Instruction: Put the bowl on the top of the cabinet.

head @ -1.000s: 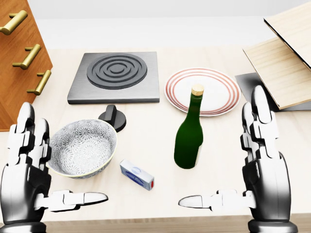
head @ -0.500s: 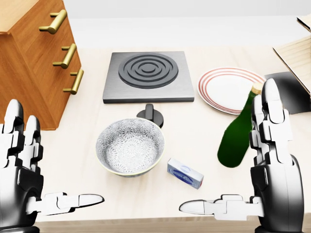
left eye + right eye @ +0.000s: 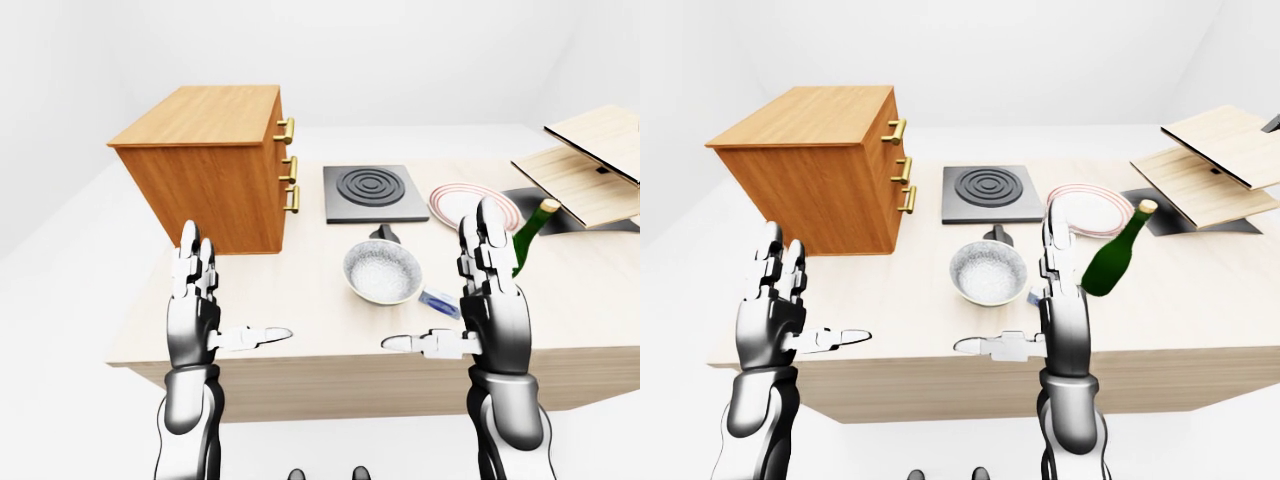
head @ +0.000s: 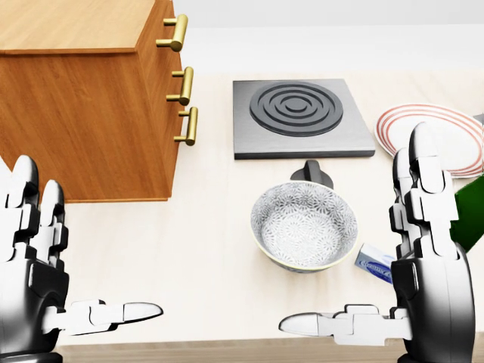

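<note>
The patterned grey-white bowl (image 4: 304, 225) stands upright on the pale wooden table (image 4: 197, 257), right of centre in the head view. The brown wooden cabinet (image 4: 83, 113) with brass handles stands at the upper left, and its flat top (image 3: 205, 112) is bare. My left hand (image 4: 87, 242) is open, palm inward, at the lower left, well apart from the bowl. My right hand (image 4: 363, 242) is open at the lower right, just right of the bowl and nearer the camera, holding nothing.
A grey hob plate (image 4: 299, 117) and its black knob (image 4: 311, 172) lie above the bowl. A red-ringed plate (image 4: 446, 136), a green bottle (image 3: 1113, 258) and a small blue box (image 4: 372, 265) are at the right. Wooden boards (image 3: 590, 165) stand at the far right.
The whole picture has shifted right, so the camera has moved left and the cabinet now fills the upper left. The green bottle only looks more slanted from the new view. Both hands keep their open pose.
</note>
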